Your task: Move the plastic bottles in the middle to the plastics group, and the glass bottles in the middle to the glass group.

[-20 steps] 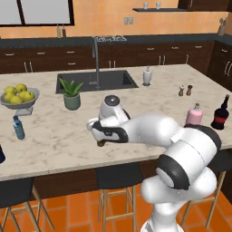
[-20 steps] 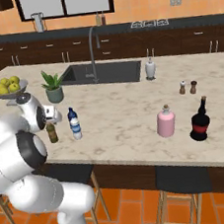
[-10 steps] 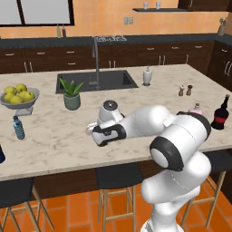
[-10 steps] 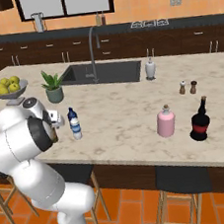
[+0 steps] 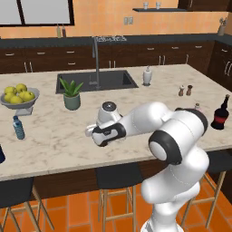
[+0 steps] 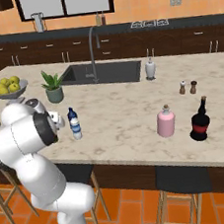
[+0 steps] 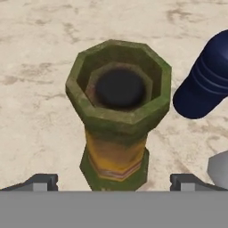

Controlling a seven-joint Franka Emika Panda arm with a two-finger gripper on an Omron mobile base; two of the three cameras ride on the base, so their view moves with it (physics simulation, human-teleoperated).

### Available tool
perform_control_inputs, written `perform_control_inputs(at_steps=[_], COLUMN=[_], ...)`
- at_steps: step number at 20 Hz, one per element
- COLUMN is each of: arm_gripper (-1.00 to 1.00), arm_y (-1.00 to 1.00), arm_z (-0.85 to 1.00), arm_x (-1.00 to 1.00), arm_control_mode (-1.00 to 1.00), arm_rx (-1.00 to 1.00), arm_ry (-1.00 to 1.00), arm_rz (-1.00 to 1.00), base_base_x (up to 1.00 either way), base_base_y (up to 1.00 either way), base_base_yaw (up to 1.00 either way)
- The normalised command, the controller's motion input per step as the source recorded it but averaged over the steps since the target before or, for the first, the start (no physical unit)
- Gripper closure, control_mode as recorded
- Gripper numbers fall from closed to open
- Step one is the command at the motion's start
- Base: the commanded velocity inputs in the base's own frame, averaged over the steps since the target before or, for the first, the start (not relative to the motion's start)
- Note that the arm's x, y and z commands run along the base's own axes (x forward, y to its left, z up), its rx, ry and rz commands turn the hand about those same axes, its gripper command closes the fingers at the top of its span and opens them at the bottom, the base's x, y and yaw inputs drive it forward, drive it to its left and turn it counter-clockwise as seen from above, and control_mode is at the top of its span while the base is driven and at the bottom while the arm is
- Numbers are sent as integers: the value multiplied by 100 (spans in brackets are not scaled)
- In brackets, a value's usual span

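Hand view, L to R: olive-brown glass bottle [image 7: 118,116] upright on marble counter [image 7: 35,89], centred between gripper [image 7: 114,181] fingertips, jaws spread wide, nothing held. Navy bottle [image 7: 207,75] just right of it; white cap [image 7: 219,167] at lower right.

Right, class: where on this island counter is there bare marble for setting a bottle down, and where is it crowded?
Free: the wide stretch between the clear navy-capped bottle and the pink bottle, and the front strip between the teal water bottle and the arm. Crowded: under the open tool, where the olive glass bottle and navy bottle stand close together.
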Motion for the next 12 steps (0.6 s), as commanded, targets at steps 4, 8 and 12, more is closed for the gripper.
perform_control_inputs(at_steps=[4,8,12], arm_gripper=[-100,-100,-100], arm_y=[0,0,0], arm_z=[-5,-7,0], arm_x=[11,14,0], arm_control_mode=[-100,-100,-100], arm_rx=[0,0,0], arm_ry=[0,0,0], arm_rz=[0,0,0], base_base_x=[0,0,0], base_base_y=[0,0,0], base_base_yaw=[0,0,0])
